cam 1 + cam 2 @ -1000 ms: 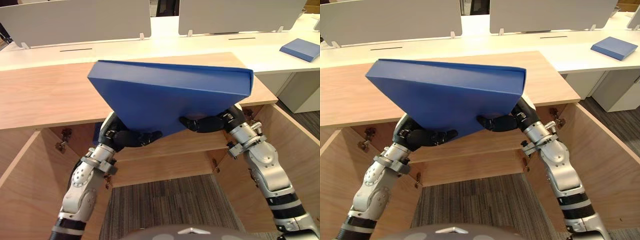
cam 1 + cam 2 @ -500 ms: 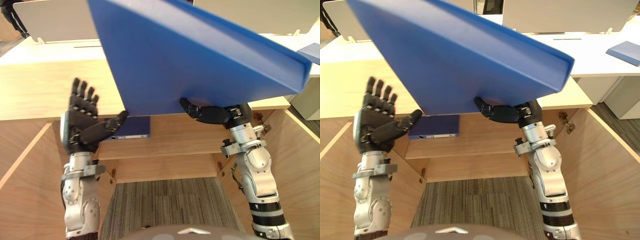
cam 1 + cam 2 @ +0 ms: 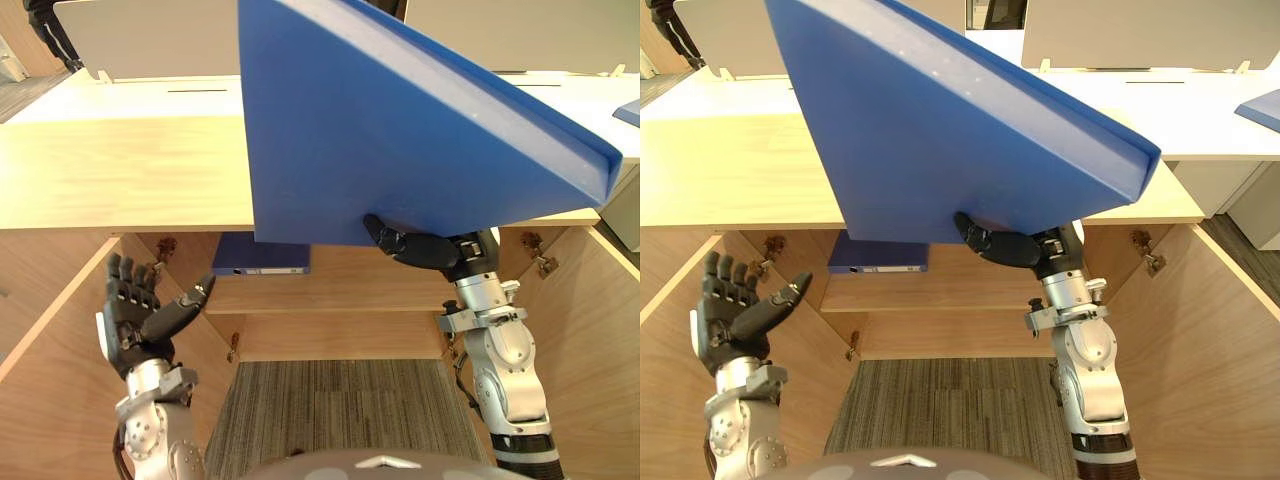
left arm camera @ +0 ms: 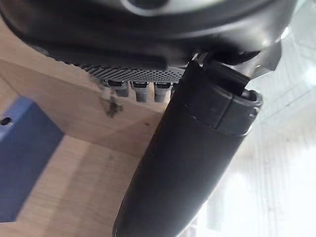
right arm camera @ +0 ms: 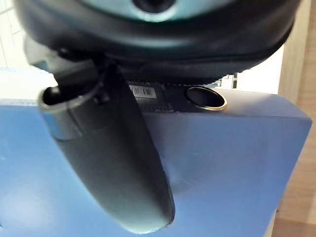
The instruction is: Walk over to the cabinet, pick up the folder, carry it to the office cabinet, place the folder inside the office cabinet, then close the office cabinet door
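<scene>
From the left eye view, the right hand [image 3: 425, 248] holds the big blue folder [image 3: 400, 140] up in the air by its low edge. The folder is tipped and hangs over the front edge of the cabinet [image 3: 110, 170] top. The left hand [image 3: 135, 315] is low by the left door [image 3: 50, 380], with its fingers spread wide and nothing in it. A second folder [image 3: 262, 267] lies at the left end of the shelf [image 3: 340, 290], just under the top.

From the right eye view, a small blue thing [image 3: 1262, 108] lies at the right edge of the white desk [image 3: 1200, 110] behind.

In the left wrist view, the left thumb [image 4: 192, 163] sticks out straight, with wood and a bit of blue past it.

In the right wrist view, the right thumb [image 5: 113, 163] presses flat on the folder, near a round metal hole [image 5: 205, 98].
</scene>
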